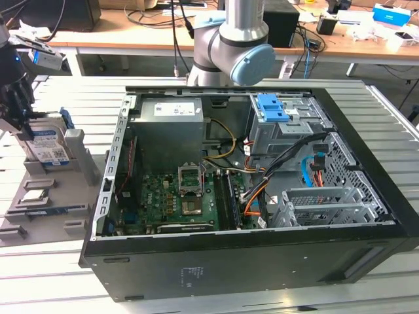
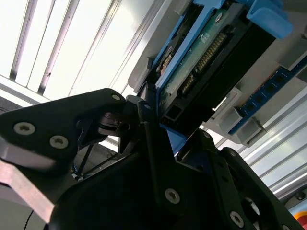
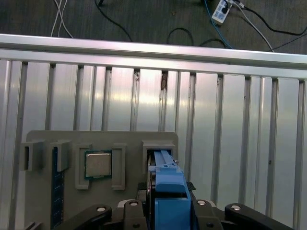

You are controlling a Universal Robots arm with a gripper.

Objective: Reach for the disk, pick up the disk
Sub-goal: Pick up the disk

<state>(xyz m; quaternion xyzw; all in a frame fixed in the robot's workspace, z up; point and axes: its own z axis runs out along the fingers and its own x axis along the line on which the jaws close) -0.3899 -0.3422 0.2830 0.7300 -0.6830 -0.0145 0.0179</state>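
exterior view: an open black computer case (image 1: 262, 268) lies on a slatted aluminium table (image 1: 52, 275), with its green motherboard (image 1: 177, 196) and a blue drive-cage latch (image 1: 272, 108) exposed. the arm's grey and pale blue joint (image 1: 236, 46) rises behind the case. at the exterior view's left edge, right beside the case, a grey holder block (image 1: 75, 147) sits on the table. the disk (image 1: 49, 147) stands upright on edge in one of the block's slots, its blue-and-white label facing the camera. the black gripper (image 1: 14, 104) hangs right over the disk's upper edge, close enough that a gap cannot be made out. nearer the camera on the same block, a small square chip (image 1: 36, 195) lies flat in its own recess, with a thin blue memory stick (image 1: 46, 210) just beside it. in the first wrist view the camera looks straight down on the disk's blue plastic rail (image 3: 168, 189), seated in its slot next to the chip's recess, with the gripper's black linkages close on both sides of it. in the second wrist view the disk's green circuit board (image 2: 201, 52) runs between the black gripper parts. the jaws straddle the disk, but whether they are pressed onto it cannot be told.
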